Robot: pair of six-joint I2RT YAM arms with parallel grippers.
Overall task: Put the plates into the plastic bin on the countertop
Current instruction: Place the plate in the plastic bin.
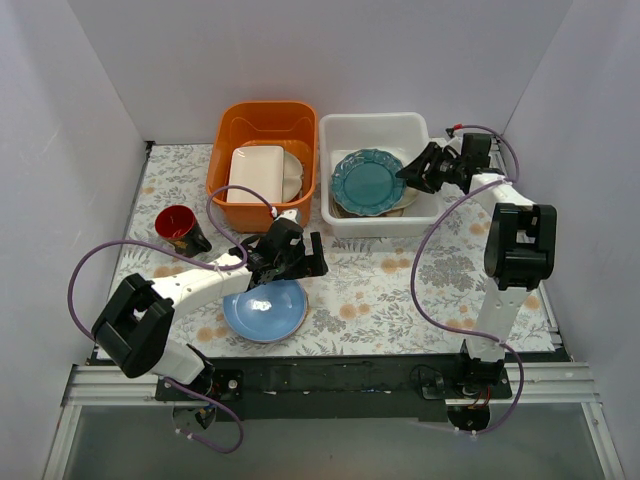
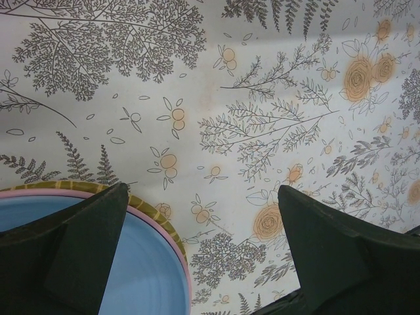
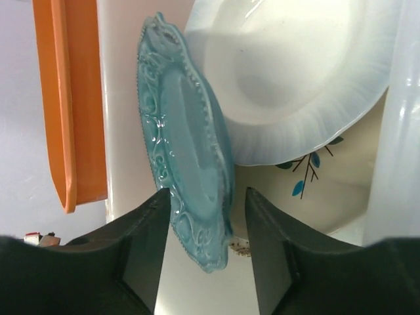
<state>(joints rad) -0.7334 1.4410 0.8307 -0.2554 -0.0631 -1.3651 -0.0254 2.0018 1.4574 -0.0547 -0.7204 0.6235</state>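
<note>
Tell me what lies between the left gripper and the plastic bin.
Only bare floral countertop separates the left gripper from the plastic bin, as the top view shows.

No text, label, brand, number or sign is reading out in any view; the plates (image 1: 368, 182), the plastic bin (image 1: 372, 119), the orange tub (image 1: 264, 107) and the countertop (image 1: 400, 290) cloth are showing only plain colour or pattern

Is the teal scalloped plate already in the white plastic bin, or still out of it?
In. The top view shows the teal plate inside the white bin, resting on other plates.
</note>
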